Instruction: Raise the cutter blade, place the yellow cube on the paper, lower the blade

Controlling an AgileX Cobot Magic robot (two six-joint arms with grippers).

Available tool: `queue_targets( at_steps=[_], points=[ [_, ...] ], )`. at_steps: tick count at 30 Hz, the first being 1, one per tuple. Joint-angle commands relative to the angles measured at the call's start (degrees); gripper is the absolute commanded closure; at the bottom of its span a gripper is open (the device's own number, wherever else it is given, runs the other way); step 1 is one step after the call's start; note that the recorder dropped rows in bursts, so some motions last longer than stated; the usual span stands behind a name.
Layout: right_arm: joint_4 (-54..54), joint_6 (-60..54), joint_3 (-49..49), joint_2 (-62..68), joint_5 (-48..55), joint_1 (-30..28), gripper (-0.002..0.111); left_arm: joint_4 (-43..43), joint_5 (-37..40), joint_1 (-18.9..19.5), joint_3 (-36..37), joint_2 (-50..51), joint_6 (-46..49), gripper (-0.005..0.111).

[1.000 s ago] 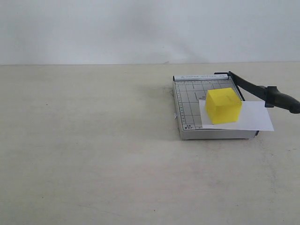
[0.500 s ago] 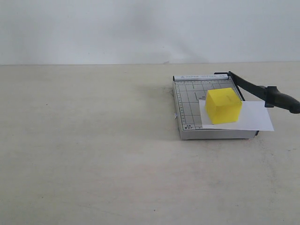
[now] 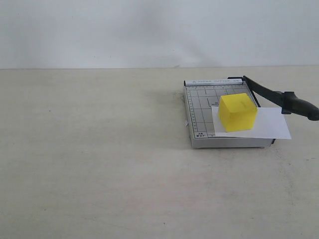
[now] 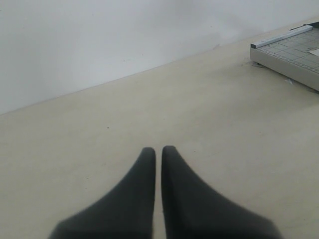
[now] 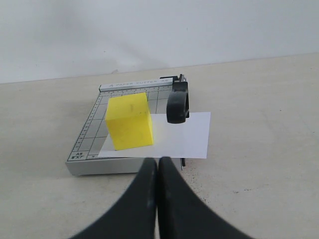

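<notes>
The yellow cube (image 3: pixel 238 112) (image 5: pixel 129 121) sits on the paper (image 3: pixel 271 124) (image 5: pixel 184 137), which lies on the grey gridded trimmer base (image 3: pixel 199 102) (image 5: pixel 88 137) and overhangs its right side. The cutter blade (image 3: pixel 266 92) runs from the base's far corner out past the paper, and its thick black handle (image 3: pixel 299 105) (image 5: pixel 178 103) hangs over the sheet. I cannot tell how far down the blade is. My right gripper (image 5: pixel 158 159) is shut and empty well back from the base's near edge. My left gripper (image 4: pixel 156 148) is shut and empty over bare table. Neither arm shows in the exterior view.
The trimmer's corner (image 4: pixel 294 52) shows at the far edge of the left wrist view, well away from that gripper. A pale beige table (image 3: pixel 99 159) spreads to the left and front of the trimmer. A white wall (image 3: pixel 149 30) closes the back.
</notes>
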Motion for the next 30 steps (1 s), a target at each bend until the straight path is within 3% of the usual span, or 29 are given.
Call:
queue_targets(
  at_steps=[1,8,30],
  points=[
    [-0.1,-0.3,0.3,-0.2,-0.3,0.0,0.108,0.6,-0.7,0.2,0.2,-0.2,0.3,0.102],
    [-0.1,-0.3,0.3,-0.2,-0.3,0.0,0.108,2.1,-0.7,0.2,0.2,-0.2,-6.8,0.102],
    [-0.1,-0.3,0.3,-0.2,-0.6,0.0,0.108,2.1,-0.7,0.2,0.2,-0.2,-6.8,0.102]
  ],
)
